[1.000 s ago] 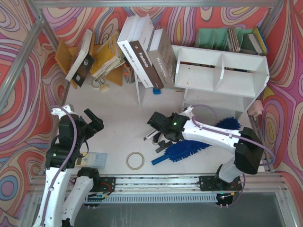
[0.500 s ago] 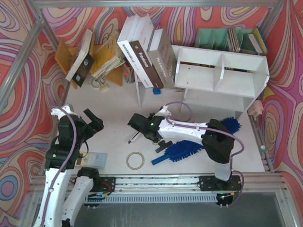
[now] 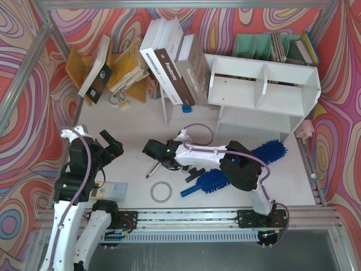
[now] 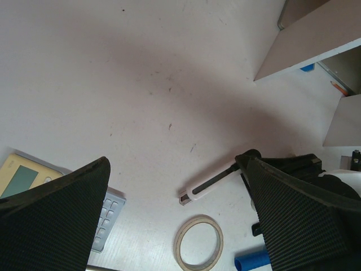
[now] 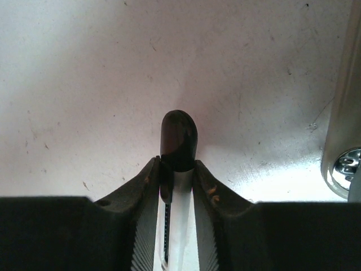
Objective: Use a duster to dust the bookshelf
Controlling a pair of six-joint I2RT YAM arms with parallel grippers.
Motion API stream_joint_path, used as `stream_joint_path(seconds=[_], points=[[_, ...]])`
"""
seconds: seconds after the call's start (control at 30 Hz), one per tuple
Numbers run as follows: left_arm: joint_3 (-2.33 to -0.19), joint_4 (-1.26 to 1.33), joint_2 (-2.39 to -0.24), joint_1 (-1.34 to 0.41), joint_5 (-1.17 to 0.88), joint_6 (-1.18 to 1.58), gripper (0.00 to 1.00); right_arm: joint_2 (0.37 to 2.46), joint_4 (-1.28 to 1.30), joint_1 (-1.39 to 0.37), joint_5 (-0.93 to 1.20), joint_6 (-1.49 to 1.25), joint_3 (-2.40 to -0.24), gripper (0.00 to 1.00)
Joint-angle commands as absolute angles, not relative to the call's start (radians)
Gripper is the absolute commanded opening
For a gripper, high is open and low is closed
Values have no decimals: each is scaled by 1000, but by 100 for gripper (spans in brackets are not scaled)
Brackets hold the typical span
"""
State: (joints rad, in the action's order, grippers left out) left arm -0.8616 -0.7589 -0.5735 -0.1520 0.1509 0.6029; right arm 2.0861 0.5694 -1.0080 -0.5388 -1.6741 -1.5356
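Observation:
The white two-tier bookshelf (image 3: 242, 68) stands at the back right. The blue fluffy duster (image 3: 212, 180) lies on the table in front of it. Its handle points to the near left and its far end (image 3: 271, 150) shows beyond my right arm. The handle tip shows in the left wrist view (image 4: 252, 261). My right gripper (image 3: 155, 151) (image 5: 177, 166) is left of the duster, shut on a small black-and-white handheld tool (image 5: 179, 141) whose end rests on the table (image 3: 151, 169) (image 4: 208, 186). My left gripper (image 3: 113, 144) (image 4: 180, 214) is open and empty at the left.
A tape ring (image 3: 161, 192) (image 4: 198, 244) and a calculator (image 3: 113, 191) (image 4: 34, 180) lie near the front edge. A small black part (image 3: 195, 174) lies by the duster. Leaning books (image 3: 169, 62) and a green file organiser (image 3: 254, 45) stand at the back.
My right gripper has swung left across the table, away from the duster, with the black-and-white tool in its jaws. The left arm has not moved.

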Motion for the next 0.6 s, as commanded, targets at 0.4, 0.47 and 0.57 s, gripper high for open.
stream_joint_path(seconds=[0.4,0.47,0.57], points=[[-845,-756,-588,-147,144,607,98,1910,634,-1049,-739,-1542,-1509,68],[-846,-755,-594,-146,139,606,98,1868,676,-1059,-771,-1546,-1492,68],[-849,-751,-606,-144,132,603,98,1797,740,-1067,-796,-1555,-1465,68]])
